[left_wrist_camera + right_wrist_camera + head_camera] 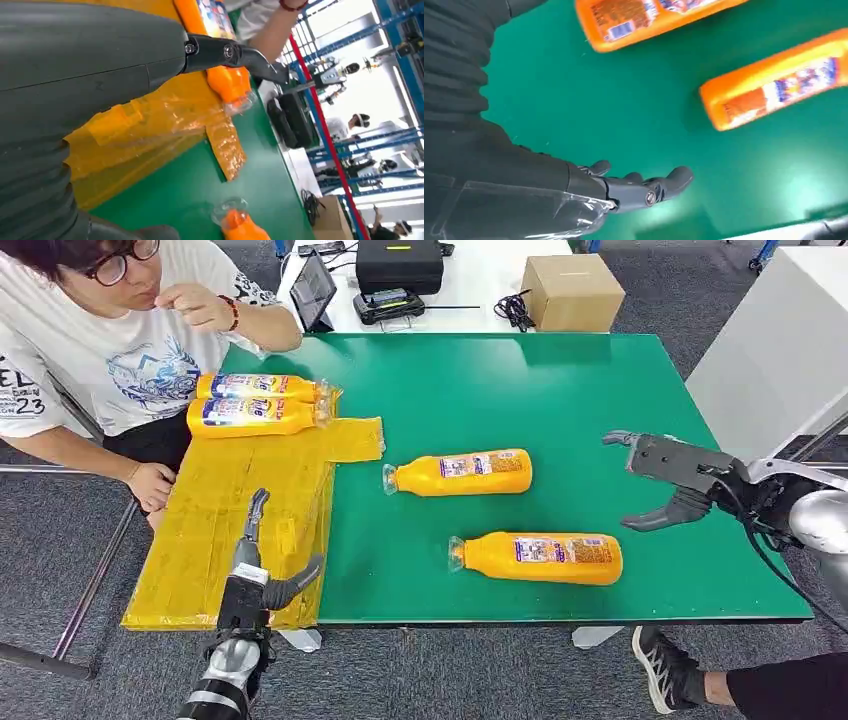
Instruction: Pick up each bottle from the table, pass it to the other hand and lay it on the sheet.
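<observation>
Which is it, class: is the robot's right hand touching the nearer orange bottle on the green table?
Apart. The head view shows bare green table between the right hand and the nearer orange bottle; the hand holds nothing.

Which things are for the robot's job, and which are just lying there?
For the job: two bottles on the green table, two bottles on the sheet, yellow sheet.
Just lying about: cardboard box, black case, tablet.

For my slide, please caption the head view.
Two orange bottles wait on the green table; two lie on the yellow sheet.
</observation>
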